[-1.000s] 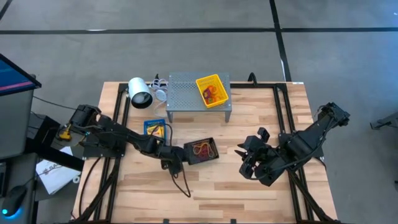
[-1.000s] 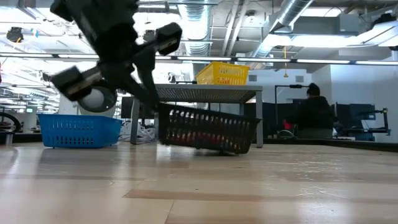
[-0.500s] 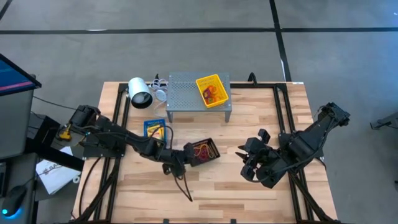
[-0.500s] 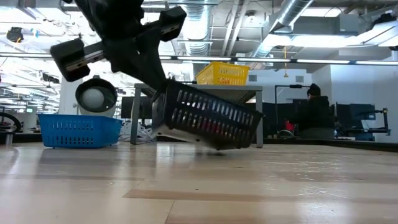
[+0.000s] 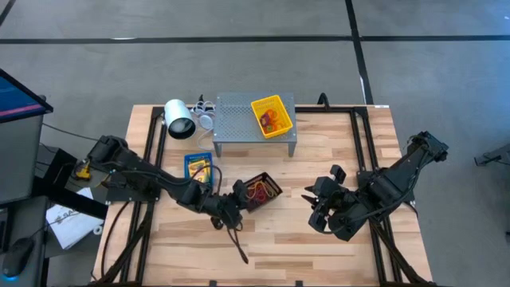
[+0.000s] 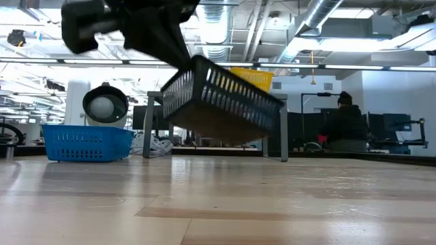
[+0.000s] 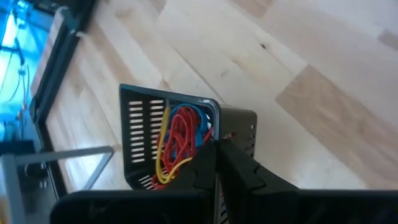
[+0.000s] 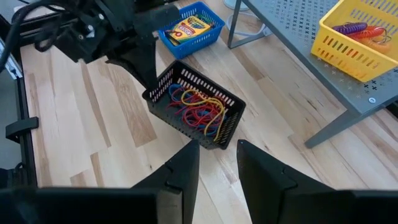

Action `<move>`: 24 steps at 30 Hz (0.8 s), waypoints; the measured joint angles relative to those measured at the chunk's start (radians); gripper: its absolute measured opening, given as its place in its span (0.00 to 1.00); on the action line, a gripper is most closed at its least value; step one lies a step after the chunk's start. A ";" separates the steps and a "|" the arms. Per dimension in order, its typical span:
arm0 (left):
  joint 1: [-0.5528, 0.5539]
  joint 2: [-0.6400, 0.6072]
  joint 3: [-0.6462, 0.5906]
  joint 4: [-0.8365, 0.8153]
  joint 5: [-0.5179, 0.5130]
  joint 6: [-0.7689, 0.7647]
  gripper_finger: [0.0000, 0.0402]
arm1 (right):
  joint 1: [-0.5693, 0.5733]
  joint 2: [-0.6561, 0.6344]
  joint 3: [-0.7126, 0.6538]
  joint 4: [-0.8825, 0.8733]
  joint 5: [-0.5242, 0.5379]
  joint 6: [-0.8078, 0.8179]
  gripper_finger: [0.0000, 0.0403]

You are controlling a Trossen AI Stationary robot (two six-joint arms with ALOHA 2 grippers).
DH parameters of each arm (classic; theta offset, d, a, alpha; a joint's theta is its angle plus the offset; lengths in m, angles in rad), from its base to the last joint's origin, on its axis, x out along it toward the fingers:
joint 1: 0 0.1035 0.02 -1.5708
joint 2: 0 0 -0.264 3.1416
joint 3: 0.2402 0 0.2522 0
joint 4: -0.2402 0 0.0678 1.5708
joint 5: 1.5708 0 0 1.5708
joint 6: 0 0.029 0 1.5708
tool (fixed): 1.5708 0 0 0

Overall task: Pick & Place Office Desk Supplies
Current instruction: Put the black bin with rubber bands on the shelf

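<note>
A black slotted bin (image 5: 259,190) holds red, yellow and blue rubber-band loops (image 7: 180,134). My left gripper (image 5: 233,201) is shut on the bin's left end, and the low view shows the bin (image 6: 221,102) in the air and tilted. My right gripper (image 5: 316,209) hovers open to the right of the bin, apart from it; its wrist view looks at the bin (image 8: 196,106) past the open fingers (image 8: 183,168). A yellow-green crayon box (image 8: 189,28) lies in a blue bin (image 5: 198,165). My left gripper pinches the black bin's wall at its rim (image 7: 216,138), at the bin's left end, one finger inside the bin and one outside. The fingers come from the table's left, slanting down. The bin is lifted clear of the table and tilted, its free right end lower.
The grey perforated shelf (image 5: 239,119) stands at the far edge with a yellow bin (image 5: 272,115) of purple and orange pieces on top. A white round object (image 5: 179,119) sits left of the shelf. Bare wood lies along the near edge between the two arms.
My left gripper has risen while keeping its hold. The black bin first tipped, its held left end going up while its right end stayed on the wood, and then came clear of the table, still tilted. My right arm has kept still.
</note>
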 joint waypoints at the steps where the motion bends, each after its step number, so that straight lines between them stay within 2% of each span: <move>1: -0.007 0.000 0.009 -0.006 -0.012 -0.026 0.00 | 0.000 0.000 0.000 0.000 0.000 0.000 0.26; 9: -0.062 -0.054 0.082 -0.056 -0.081 -0.205 0.00 | 0.002 0.000 0.000 -0.004 0.000 -0.009 0.26; 15: -0.078 -0.137 0.085 -0.096 -0.145 -0.300 0.00 | 0.013 0.000 0.000 -0.006 0.000 -0.016 0.26; 24: -0.093 -0.199 0.087 -0.155 -0.258 -0.305 0.00 | 0.019 0.000 0.000 0.001 -0.001 -0.016 0.26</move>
